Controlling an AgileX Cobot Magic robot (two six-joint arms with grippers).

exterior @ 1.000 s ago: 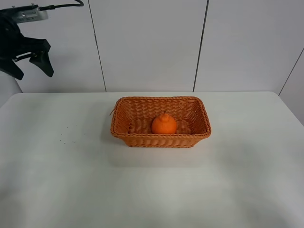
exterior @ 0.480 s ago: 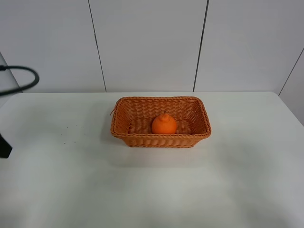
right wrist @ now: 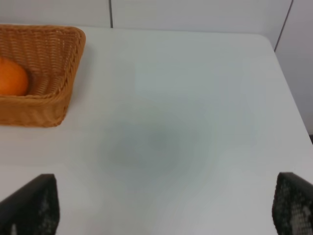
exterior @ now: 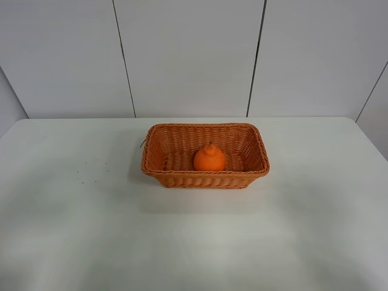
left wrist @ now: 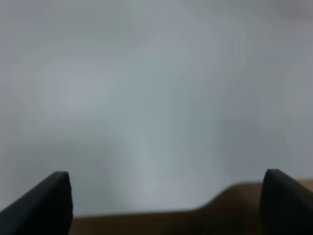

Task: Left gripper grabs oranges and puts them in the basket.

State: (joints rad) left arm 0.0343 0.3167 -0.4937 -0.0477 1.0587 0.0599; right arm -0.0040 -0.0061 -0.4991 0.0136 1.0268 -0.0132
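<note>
Exterior high camera looks down frontally on the surface (exterior: 194, 242). Right wrist camera faces the same surface from lower, sharing the basket (right wrist: 58, 105). Left wrist view is close, blurred.

Matte black blunt fingertips (left wrist: 51, 198) on the left tool (left wrist: 166, 200); right tool (right wrist: 161, 205) black, speckled.

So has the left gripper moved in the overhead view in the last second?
Yes. It was up at the far left, well left of the basket, then withdrew off the left edge; it no longer shows there. The orange stayed put.
</note>
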